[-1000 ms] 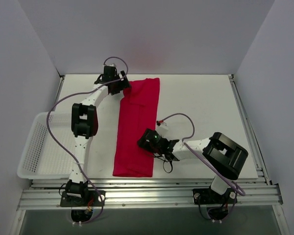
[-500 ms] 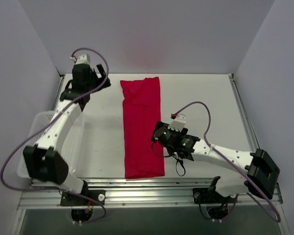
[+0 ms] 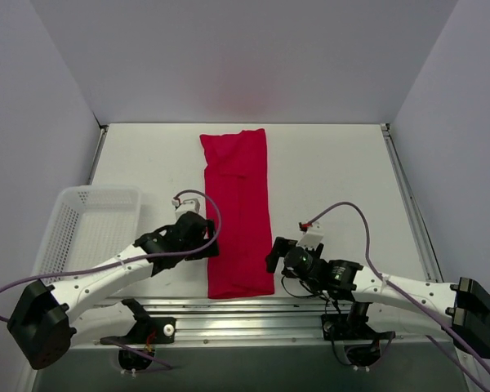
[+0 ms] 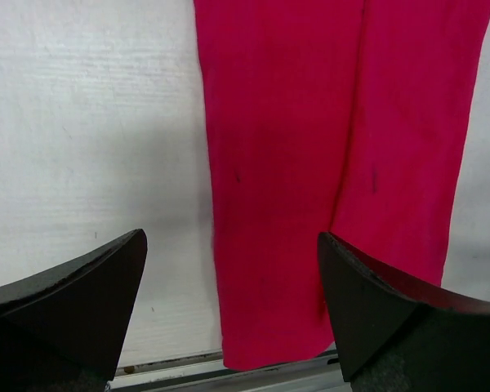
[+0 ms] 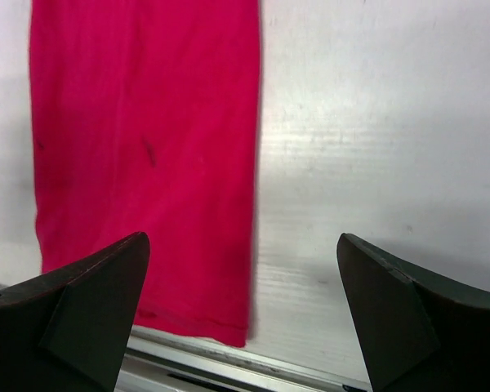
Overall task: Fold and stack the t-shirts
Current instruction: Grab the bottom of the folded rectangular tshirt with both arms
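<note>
Left pincer [image 4: 230, 245], jaws wide apart, with its two dark fingers [image 4: 73, 302] low in frame. Red t-shirt [image 4: 327, 147] folded into a long strip, flat on the white table [image 4: 90, 122]. Its near end lies by the metal rail [image 4: 180, 377] at the table's near edge. Bare table lies to its left.

t-shirt [image 3: 238, 204] lengthwise on table [image 3: 343, 171]; basket [image 3: 90, 237] to its left; left hand [image 3: 202, 239], right hand [image 3: 276, 255] beside its near end

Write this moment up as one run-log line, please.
t-shirt: folded into long strip, flat on table | left claw: open, empty, over strip's near left edge | right claw: open, empty, over strip's near right edge
</note>
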Tool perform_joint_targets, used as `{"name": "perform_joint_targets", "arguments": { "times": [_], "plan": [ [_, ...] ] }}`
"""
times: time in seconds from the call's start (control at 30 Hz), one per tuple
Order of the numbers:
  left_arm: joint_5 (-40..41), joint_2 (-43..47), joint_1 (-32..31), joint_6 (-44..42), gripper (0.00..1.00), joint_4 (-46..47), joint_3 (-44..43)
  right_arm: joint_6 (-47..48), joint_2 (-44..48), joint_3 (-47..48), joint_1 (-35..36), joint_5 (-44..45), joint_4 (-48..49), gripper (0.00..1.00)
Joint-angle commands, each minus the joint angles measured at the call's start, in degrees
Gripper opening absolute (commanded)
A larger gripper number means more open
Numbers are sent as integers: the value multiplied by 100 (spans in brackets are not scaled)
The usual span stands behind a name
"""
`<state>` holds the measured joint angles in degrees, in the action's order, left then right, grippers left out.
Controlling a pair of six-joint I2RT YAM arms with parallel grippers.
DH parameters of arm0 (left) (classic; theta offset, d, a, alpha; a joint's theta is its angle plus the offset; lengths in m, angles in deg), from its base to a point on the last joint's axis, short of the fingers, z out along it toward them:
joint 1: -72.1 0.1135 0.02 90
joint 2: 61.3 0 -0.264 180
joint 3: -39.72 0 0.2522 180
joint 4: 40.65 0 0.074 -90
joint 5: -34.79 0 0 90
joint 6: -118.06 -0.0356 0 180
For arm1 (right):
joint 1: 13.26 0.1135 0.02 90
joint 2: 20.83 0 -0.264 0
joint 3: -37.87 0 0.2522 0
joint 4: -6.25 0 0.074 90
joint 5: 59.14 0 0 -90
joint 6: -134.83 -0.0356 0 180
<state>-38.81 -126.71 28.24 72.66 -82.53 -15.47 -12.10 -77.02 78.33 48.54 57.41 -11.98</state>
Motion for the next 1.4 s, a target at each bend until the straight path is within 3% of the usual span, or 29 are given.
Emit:
{"name": "perform_joint_targets", "arguments": {
  "times": [0.0,0.13,0.4,0.53,0.63,0.67,0.73,0.8,1.0,1.03,1.37],
  "plan": [
    [197,405,-298,690,94,-97,310,-177,274,-577,25,-773,1087,94],
    [144,739,-719,1269,95,-132,907,-415,-32,-824,34,-905,1299,90],
    [355,1162,-1705,2131,96,-502,1268,-644,-534,-894,51,-967,1607,86],
    [214,1109,-1986,2571,97,-72,1646,-750,-666,-921,51,-1011,1695,83],
    [179,1065,-2188,2808,98,254,1866,-837,-666,-956,60,-1090,1713,72],
    [188,1039,-2284,2852,99,306,1884,-864,-657,-973,69,-1116,1713,61],
    [240,1021,-2355,2975,99,342,1945,-899,-596,-1035,86,-1134,1686,49],
    [267,1021,-2443,3072,100,438,1989,-969,-500,-1131,104,-1152,1660,42],
    [346,942,-2575,3221,100,535,2007,-1154,-271,-1316,183,-1169,1581,33],
    [346,942,-2628,3230,95,562,2016,-1206,-209,-1360,227,-1178,1563,33],
    [460,652,-2944,3538,86,790,2069,-1479,37,-1422,526,-1064,1440,26]
  ]
}}
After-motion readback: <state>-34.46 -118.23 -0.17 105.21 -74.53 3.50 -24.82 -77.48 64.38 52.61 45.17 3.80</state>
